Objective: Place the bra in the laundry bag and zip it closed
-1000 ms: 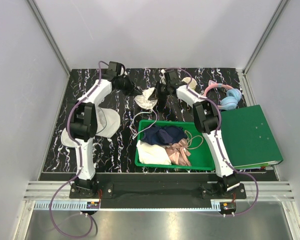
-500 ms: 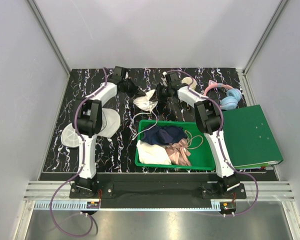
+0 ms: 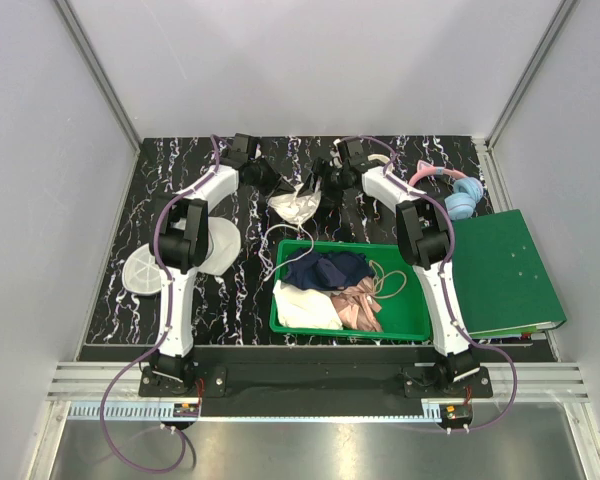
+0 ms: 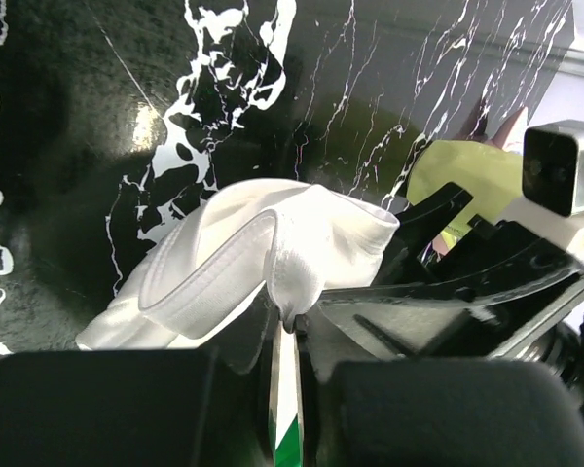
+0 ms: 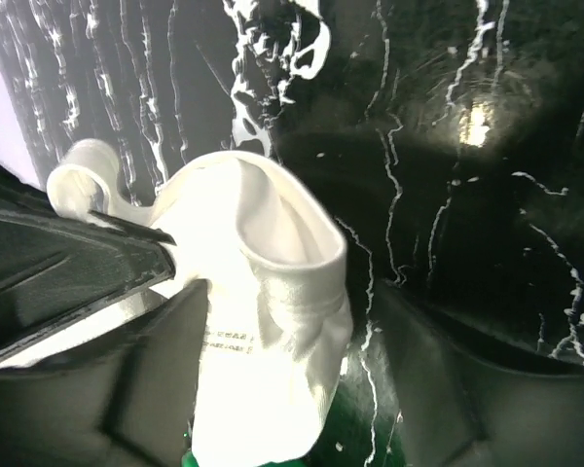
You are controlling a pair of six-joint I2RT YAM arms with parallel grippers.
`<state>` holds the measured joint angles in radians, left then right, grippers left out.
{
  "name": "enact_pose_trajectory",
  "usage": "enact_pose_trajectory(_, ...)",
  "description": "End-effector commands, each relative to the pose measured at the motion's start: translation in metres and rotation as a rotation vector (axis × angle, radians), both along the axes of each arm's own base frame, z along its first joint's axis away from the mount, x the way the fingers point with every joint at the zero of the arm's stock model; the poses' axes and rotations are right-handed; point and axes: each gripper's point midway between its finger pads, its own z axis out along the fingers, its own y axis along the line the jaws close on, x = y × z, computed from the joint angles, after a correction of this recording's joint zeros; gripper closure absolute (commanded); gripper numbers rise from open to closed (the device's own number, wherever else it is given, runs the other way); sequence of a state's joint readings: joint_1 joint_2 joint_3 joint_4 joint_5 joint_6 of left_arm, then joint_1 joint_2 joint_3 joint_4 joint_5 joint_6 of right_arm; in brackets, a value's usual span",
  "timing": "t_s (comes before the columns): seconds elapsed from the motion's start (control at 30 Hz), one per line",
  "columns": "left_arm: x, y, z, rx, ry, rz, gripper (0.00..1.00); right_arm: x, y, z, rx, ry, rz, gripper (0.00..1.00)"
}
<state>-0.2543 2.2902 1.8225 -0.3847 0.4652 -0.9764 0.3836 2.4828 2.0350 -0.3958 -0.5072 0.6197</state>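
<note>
The cream-white bra hangs bunched between my two grippers at the back middle of the black marbled table. My left gripper is shut on it. In the left wrist view a fold of the bra is pinched at the tips of the left gripper. My right gripper stands open, and the bra sags between the spread fingers of that gripper, touching the left one. The laundry bag lies open at the left, two white mesh halves partly hidden under my left arm.
A green bin with dark, cream and pink clothes sits just in front of the bra. A green binder lies at the right, and pink-and-blue headphones behind it. A yellow mug shows behind the right gripper.
My right gripper has opened and let go of the bra. The left gripper moved lower, and the bra shifted slightly right. The left gripper still pinches it.
</note>
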Motion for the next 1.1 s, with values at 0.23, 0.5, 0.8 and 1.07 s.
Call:
enact_pose_trajectory(0.23, -0.001, -0.012, 0.026, -0.019, -0.088, -0.065, 0.84, -0.008, -0.004, 0.057, 0.054, -0.105, 0.086, 0.06)
enact_pose_trajectory(0.5, -0.002, -0.016, 0.028, -0.018, -0.084, -0.085, 0.74, -0.021, 0.001, 0.065, 0.087, -0.145, 0.14, 0.0)
enact_pose_trajectory(0.8, -0.012, -0.007, 0.065, -0.003, -0.156, -0.097, 0.4, -0.018, 0.004, 0.063, 0.09, -0.152, 0.124, 0.0)
enact_pose_trajectory(1.07, -0.025, 0.013, 0.102, -0.002, -0.205, -0.076, 0.37, -0.021, 0.006, 0.067, 0.083, -0.172, 0.133, 0.0)
